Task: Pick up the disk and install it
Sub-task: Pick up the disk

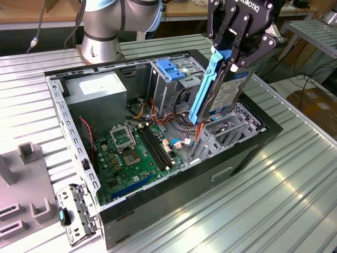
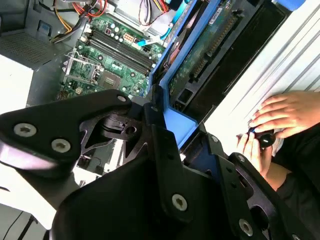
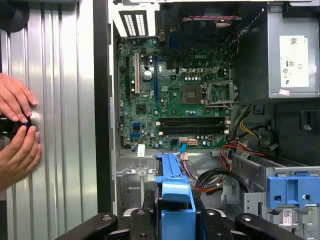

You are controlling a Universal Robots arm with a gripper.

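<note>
Above the open black computer case (image 1: 174, 197), two o'clock from its green motherboard (image 1: 137, 153), my black gripper (image 1: 232, 57) clamps the grey, blue-railed disk (image 1: 226, 92) on edge; tilted, it could snag cables (image 3: 217, 180) below.

The disk (image 1: 224, 92), a dark grey drive framed by bright blue rails, hangs on edge and tilted. The gripper (image 1: 231, 57) pinches its upper end, and its lower end dips over the open case (image 1: 174, 192), toward the exterior view's left.

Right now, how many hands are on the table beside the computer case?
2: one hand and another hand, close together on the ribbed table, around a small dark object.
</note>
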